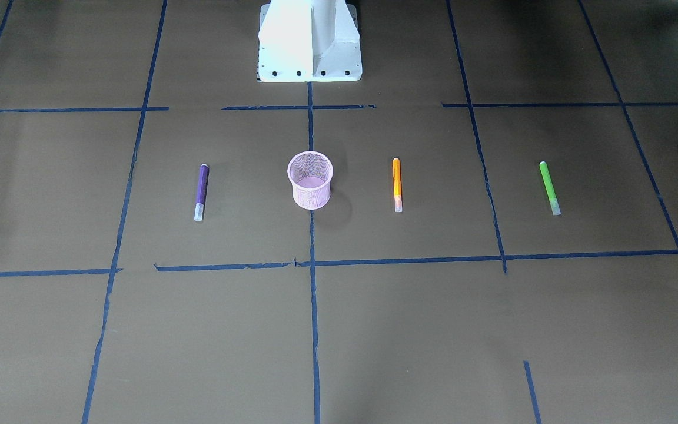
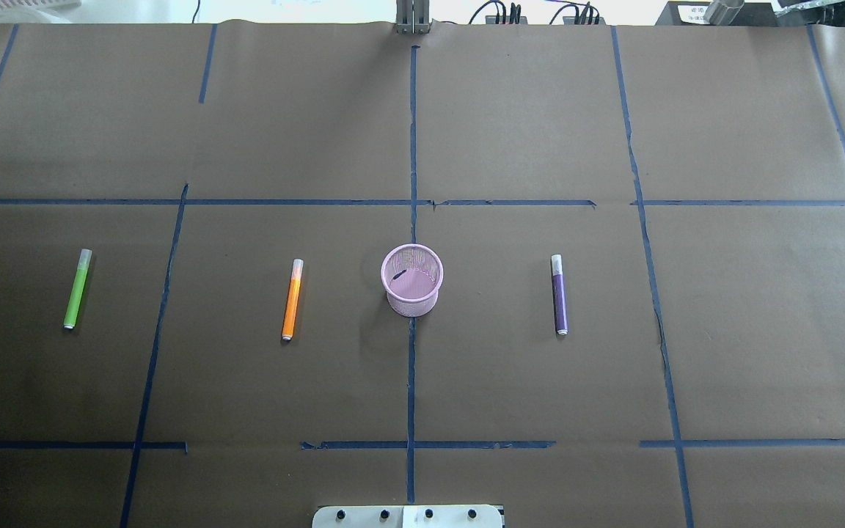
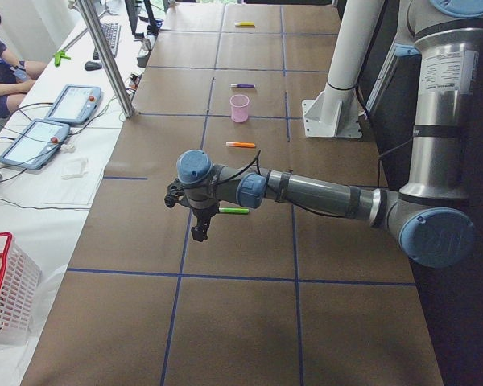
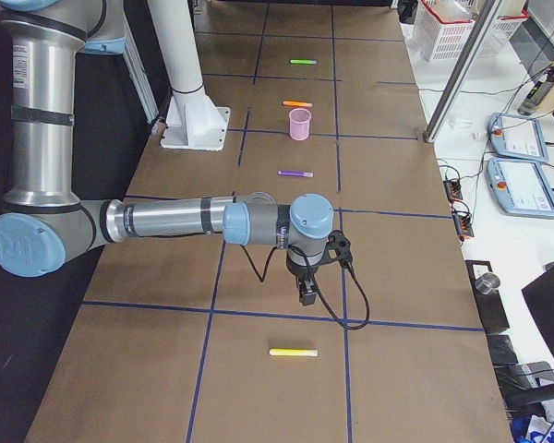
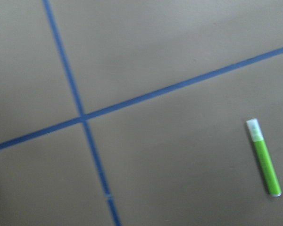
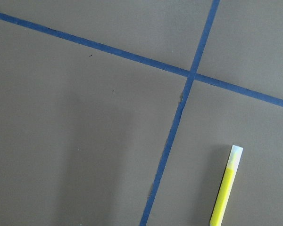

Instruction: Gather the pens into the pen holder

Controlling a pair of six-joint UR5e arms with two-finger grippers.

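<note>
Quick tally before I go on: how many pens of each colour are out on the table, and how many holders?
purple pen: 1
orange pen: 1
green pen: 1
yellow pen: 1
pink pen holder: 1
Total: 5 things, 4 pens and 1 holder.

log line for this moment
holder: upright | purple pen, orange pen, green pen, yellow pen: not collected | left tool, right tool: grip unclear
</note>
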